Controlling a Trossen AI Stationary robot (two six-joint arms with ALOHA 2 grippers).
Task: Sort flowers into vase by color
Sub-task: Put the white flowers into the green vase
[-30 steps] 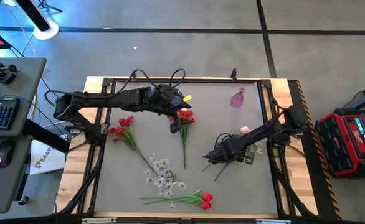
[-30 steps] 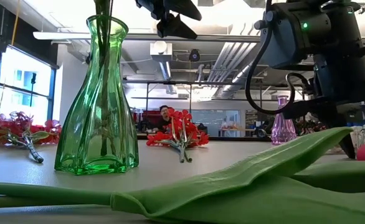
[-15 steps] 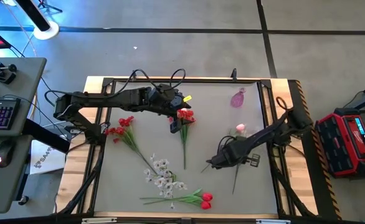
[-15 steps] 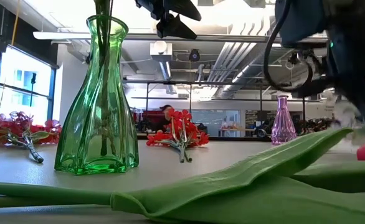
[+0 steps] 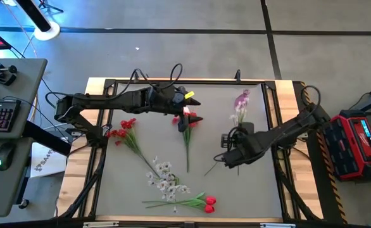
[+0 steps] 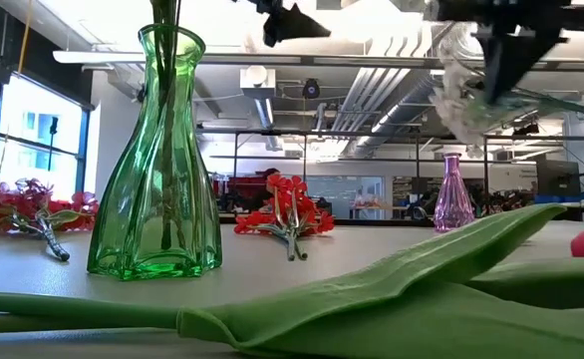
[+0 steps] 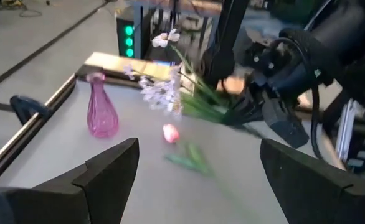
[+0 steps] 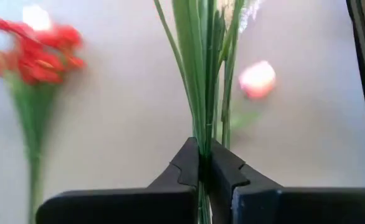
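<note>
My right gripper (image 5: pixel 228 154) is shut on the green stems of a spray of tiny white blossoms (image 5: pixel 238 111), held above the table's right half. In the low view, the spray (image 6: pixel 461 110) hangs high, near the pink vase (image 6: pixel 454 194). My left gripper (image 7: pixel 198 186) stands open and holds nothing, high above the red blossom cluster (image 5: pixel 187 120) at the far middle. The green vase (image 6: pixel 157 150) stands upright with dark stems inside. A pink tulip (image 8: pixel 257 79) lies on the table under the spray. My right gripper pinches a thin bundle of green stems (image 8: pixel 202 146) between its two fingers. The fingers slant down from above and lie across the stems. The blossom end (image 5: pixel 240 104) points toward the far edge, and the bare stem end (image 5: pixel 208 170) sticks out toward the near edge. The spray is up off the table.
A second red blossom cluster (image 5: pixel 123 130) lies at the left. Another white spray (image 5: pixel 166 180) and red tulips (image 5: pixel 207 202) lie near the front edge. A long green leaf (image 6: pixel 392 289) lies close before the low camera. The small pink vase (image 5: pixel 242 99) stands at the far right.
My right gripper has shut on the white spray's stems and risen steeply, turning as it went. The spray has come up off the table, and its blossoms have swung toward the far edge by the pink vase. My left gripper has tipped up a little.
</note>
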